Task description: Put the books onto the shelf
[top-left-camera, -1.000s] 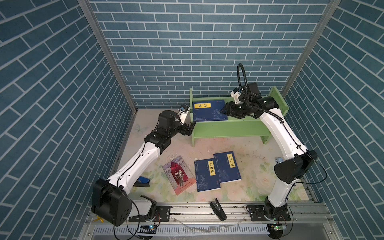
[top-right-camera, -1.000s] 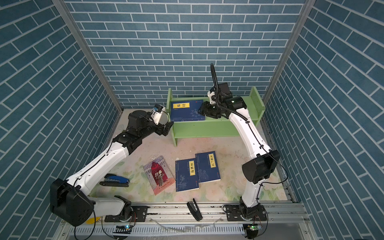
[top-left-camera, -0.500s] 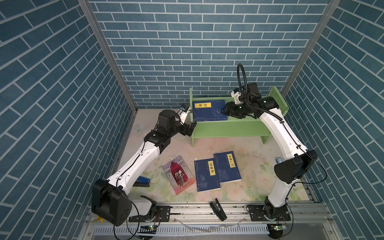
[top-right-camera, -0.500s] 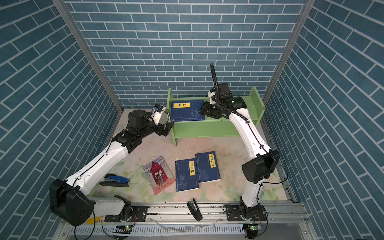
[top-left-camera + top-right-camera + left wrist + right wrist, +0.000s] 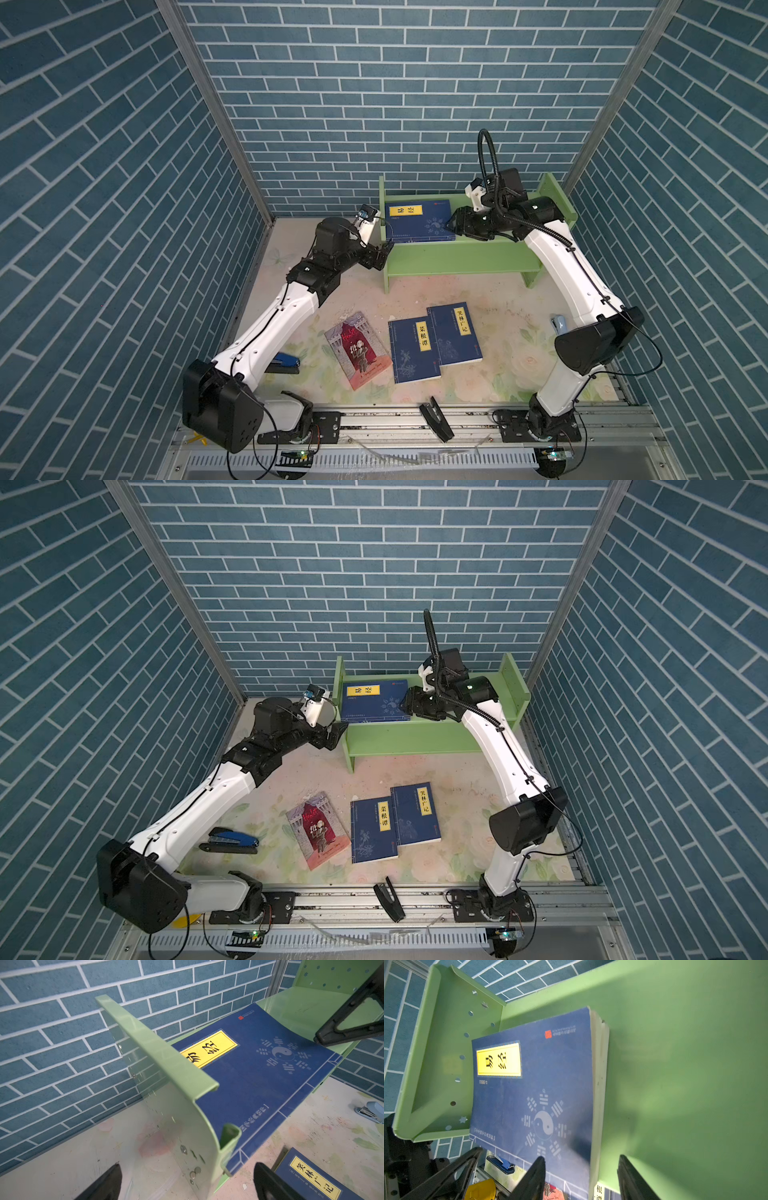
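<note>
Dark blue book [image 5: 419, 224], yellow title label [image 5: 406, 210], flat on green shelf [image 5: 457, 257]

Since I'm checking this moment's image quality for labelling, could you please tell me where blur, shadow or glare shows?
Right wrist view: the book is soft, its small print unreadable, and a dim shadow lies across the shelf board. Left wrist view: the glossy end panel mirrors the brick wall. Both top views: sharp, evenly lit.

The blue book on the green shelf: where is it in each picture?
Top view: blue book at left end of shelf.
Top view: same book, same end.
Left wrist: book central, past the end panel.
Right wrist: book central.
Shared landmark: that end panel.
</note>
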